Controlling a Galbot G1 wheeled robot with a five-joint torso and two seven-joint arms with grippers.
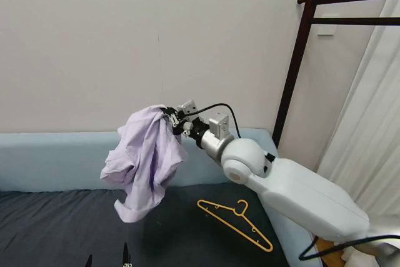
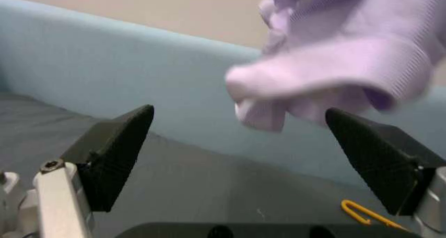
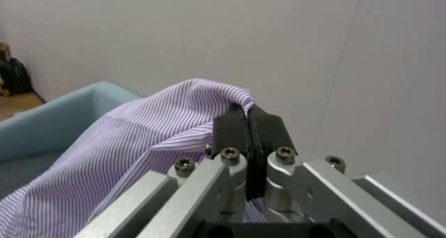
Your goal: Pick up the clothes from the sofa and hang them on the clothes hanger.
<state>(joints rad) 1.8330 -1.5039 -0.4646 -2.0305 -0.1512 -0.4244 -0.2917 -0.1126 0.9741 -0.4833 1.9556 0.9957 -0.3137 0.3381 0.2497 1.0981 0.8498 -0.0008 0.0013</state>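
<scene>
Overhead, the right gripper (image 1: pixel 170 119) held a purple striped shirt (image 1: pixel 145 161) in the air above the sofa (image 1: pixel 56 154), in front of the backrest. Its fingers (image 3: pixel 231 131) were pressed together on a fold of the cloth, and the rest of the shirt hung down loosely, clear of the dark seat. The left gripper (image 2: pixel 238 111) sat low near the front edge of the seat, below the shirt, fingers spread apart and holding nothing. An orange hanger (image 1: pixel 234 220) lay flat on the seat toward the sofa's right end. A dark wooden clothes rack (image 1: pixel 294 67) stood just beyond that end.
</scene>
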